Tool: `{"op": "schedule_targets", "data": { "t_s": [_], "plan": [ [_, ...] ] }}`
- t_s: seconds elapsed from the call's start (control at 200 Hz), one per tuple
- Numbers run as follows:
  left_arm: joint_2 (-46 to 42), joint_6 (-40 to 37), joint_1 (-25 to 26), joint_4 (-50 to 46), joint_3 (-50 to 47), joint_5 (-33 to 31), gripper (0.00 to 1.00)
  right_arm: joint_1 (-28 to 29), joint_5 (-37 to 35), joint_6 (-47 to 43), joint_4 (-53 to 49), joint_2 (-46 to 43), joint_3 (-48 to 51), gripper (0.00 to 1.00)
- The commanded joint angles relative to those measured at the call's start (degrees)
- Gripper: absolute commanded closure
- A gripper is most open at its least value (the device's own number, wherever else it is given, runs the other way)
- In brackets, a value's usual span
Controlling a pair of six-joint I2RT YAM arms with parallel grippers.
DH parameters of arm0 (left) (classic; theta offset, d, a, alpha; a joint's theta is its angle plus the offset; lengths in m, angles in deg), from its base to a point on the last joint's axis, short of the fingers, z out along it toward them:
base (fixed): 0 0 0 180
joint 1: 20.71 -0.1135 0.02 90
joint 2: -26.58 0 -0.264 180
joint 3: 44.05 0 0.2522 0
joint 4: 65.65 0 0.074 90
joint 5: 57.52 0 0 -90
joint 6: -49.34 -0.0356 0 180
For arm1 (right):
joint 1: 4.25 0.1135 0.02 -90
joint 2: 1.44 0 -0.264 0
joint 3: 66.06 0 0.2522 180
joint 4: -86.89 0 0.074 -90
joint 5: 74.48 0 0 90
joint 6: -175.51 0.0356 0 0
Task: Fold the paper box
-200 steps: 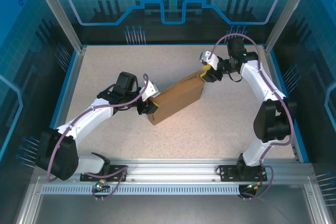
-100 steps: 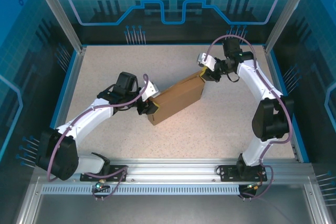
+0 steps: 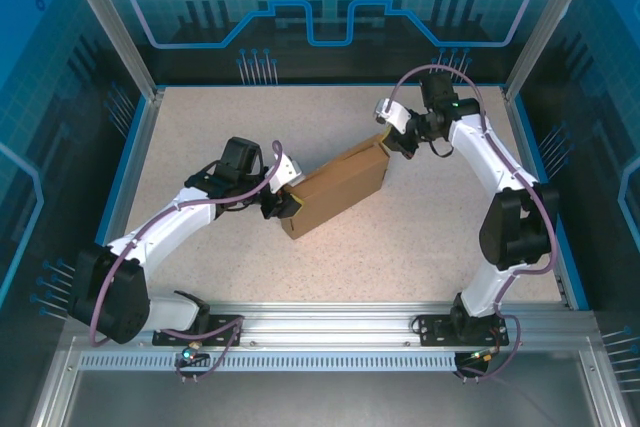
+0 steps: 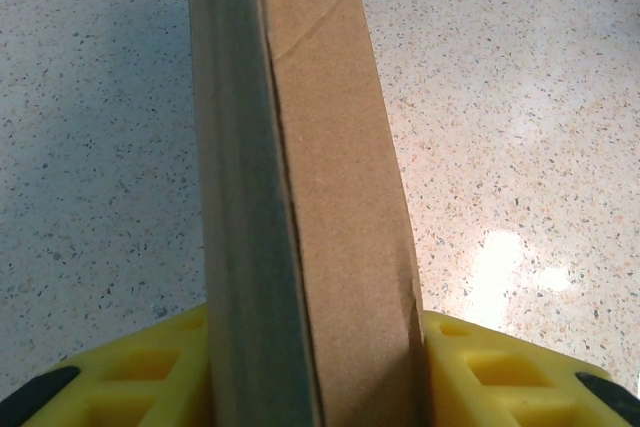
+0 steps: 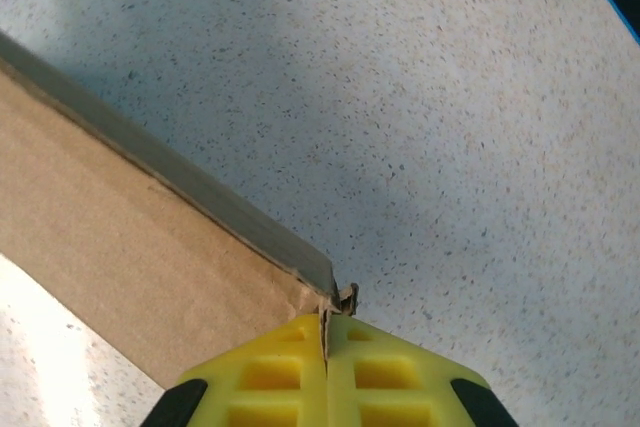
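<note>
Left gripper [image 3: 283,205]: yellow fingers [image 4: 500,377] part-open, clamped across the near-left end of the shallow brown cardboard paper box [image 3: 338,187], which lies mid-table on the speckled beige tabletop [image 3: 430,237]. Right gripper [image 3: 388,141]: pinched shut on a thin corner tab at the box's far-right end. Judged step: closing that end. The next move calls for tucking the tab squarely. How the tab seats is hidden.

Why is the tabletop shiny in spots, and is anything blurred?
Left wrist: a bright glare spot on the table right of the paper box, with shadow on the box's left. Right wrist: washed-out glare bottom left, soft shadow across the top. Top external: evenly lit and sharp.
</note>
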Motion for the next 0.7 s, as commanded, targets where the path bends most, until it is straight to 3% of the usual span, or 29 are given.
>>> {"op": "schedule_targets", "data": {
  "t_s": [0.0, 0.3, 0.695],
  "plan": [
    [0.02, -0.34, -0.35, 1.35, 2.57, 2.47, 0.73, 1.92, -3.29, 9.47, -0.4, -2.02, -1.85, 0.96],
    [0.06, 0.32, -0.35, 1.54, 2.51, 1.95, 0.73, 7.08, -17.0, 26.15, 1.67, -3.4, 0.91, 0.95],
    [-0.11, 0.63, -0.36, 1.55, 2.57, 1.74, 0.73, 7.64, -19.65, 27.14, 11.3, -7.92, 10.51, 0.96]
  ]
}}
